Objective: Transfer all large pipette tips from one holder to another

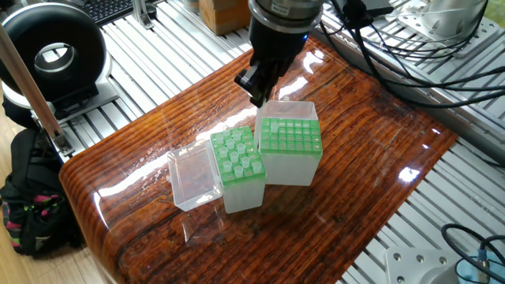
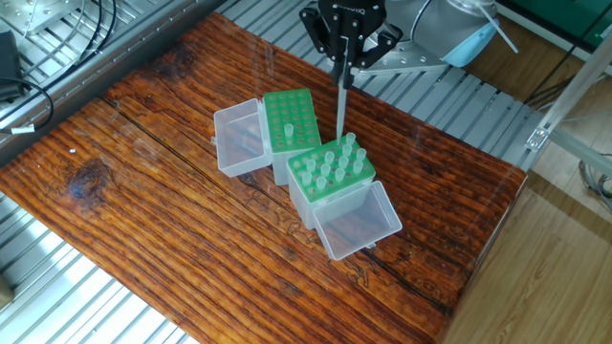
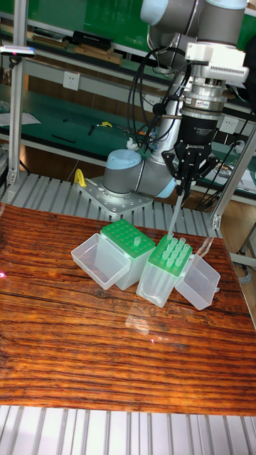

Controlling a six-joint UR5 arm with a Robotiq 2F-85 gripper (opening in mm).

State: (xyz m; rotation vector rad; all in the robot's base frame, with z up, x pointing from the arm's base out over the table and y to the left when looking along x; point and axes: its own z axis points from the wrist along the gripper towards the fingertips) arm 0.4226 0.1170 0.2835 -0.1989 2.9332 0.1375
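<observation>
My gripper (image 2: 342, 65) is shut on one large pipette tip (image 2: 340, 105), a long translucent cone that hangs straight down from the fingers (image 3: 174, 213). Its lower end is near the gap between two green racks. The nearer rack (image 2: 330, 170) holds several more tips (image 3: 171, 254) standing upright. The other rack (image 2: 290, 119) shows mostly bare holes, with one tip (image 3: 133, 244) standing in it. In the first fixed view the gripper (image 1: 258, 88) is just behind the emptier rack (image 1: 289, 136), and the held tip is hard to make out there.
Each rack has a clear hinged lid lying open, one lid (image 2: 239, 140) at the left and another lid (image 2: 360, 222) at the front right. The racks stand mid-table on dark wood (image 2: 143, 220). Cables (image 1: 410, 47) and aluminium rails surround the table; a backpack (image 1: 31, 197) lies by its corner.
</observation>
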